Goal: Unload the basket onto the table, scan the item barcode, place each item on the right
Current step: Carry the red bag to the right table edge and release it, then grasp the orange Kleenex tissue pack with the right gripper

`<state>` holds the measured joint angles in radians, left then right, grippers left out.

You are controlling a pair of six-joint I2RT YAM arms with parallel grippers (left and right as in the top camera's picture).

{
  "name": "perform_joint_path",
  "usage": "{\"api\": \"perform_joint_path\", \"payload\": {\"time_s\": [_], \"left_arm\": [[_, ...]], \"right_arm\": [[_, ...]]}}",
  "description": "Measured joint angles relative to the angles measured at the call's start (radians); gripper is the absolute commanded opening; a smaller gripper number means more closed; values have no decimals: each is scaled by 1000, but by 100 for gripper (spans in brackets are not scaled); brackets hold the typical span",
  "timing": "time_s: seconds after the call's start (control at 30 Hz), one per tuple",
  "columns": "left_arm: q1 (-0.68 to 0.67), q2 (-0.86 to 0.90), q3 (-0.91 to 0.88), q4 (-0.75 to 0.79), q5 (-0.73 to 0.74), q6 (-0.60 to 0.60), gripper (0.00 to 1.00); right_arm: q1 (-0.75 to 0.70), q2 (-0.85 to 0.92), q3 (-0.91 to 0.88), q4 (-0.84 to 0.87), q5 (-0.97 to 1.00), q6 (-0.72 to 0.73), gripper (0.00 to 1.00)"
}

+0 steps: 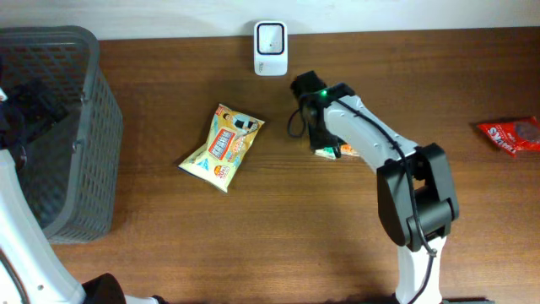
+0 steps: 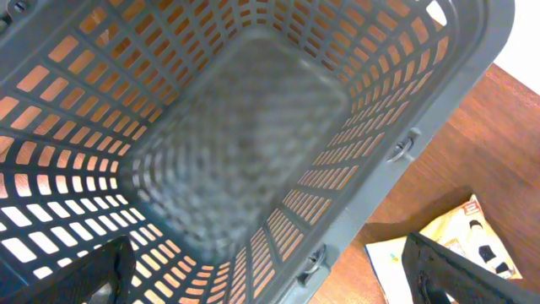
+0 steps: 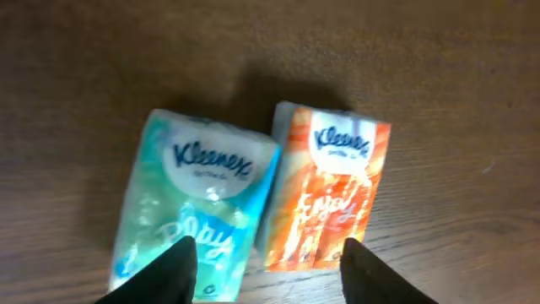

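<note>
Tissue packs lay side by side on the counter right of centre, under my right arm: a teal tissue pack and an orange tissue pack, edges touching or nearly so. The right fingers hung just above them, partly apart and gripping nothing I could see. One tip was over the teal pack's near end and the other was beside the orange pack's near corner. The scanner stood at the far edge of the counter, left of the packs and apart from them.

The left fingers were spread wide and empty over the grey basket at the left end. A yellow snack bag lay flat between the basket and the packs. A red packet sat by the right edge, well apart from everything else.
</note>
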<state>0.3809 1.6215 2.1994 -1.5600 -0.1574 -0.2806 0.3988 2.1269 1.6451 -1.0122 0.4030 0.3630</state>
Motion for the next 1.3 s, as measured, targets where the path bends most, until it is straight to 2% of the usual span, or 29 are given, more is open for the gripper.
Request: {"api": "perform_joint_path", "payload": {"time_s": [0.1,0.17,0.27,0.3,0.33,0.37,0.43,0.47,0.6,0.73,0.93,0.97,1.03,1.1,1.13,1.23,1.3], "left_arm": [[0,0,0,0,0,0,99],[0,0,0,0,0,0,99],[0,0,0,0,0,0,99],[0,0,0,1,0,0,99],[0,0,0,0,0,0,99],[0,0,0,0,0,0,99],[0,0,0,0,0,0,99],[0,0,0,0,0,0,99],[0,0,0,0,0,0,99],[0,0,0,1,0,0,99],[0,0,0,1,0,0,99],[0,0,0,0,0,0,99],[0,0,0,0,0,0,99],[0,0,0,0,0,0,99],[0,0,0,0,0,0,99],[0,0,0,0,0,0,99],[0,0,0,0,0,0,99]], "right_arm": [[-23,0,-21,18,4,5,51],[-42,0,-37,33,3,7,47],[-82,-2,-106,109,-28,8,46],[-88,-2,-122,137,-36,7,40],[-92,-2,-140,167,-40,6,26],[-92,-3,-150,176,-37,2,20],[-92,-10,-150,177,-35,3,18],[-92,-13,-147,166,-38,2,10],[-95,-16,-13,28,-90,3,9],[-175,-26,51,78,-355,-39,9],[-480,7,-14,219,-878,-113,9],[-502,20,-34,219,-917,-118,9],[-549,35,-100,259,-998,-132,10],[-591,36,-140,293,-1076,-137,34],[-611,36,-152,285,-1095,-143,42],[-703,36,-172,168,-1083,-167,64],[-768,29,-164,91,-1056,-204,71]]}}
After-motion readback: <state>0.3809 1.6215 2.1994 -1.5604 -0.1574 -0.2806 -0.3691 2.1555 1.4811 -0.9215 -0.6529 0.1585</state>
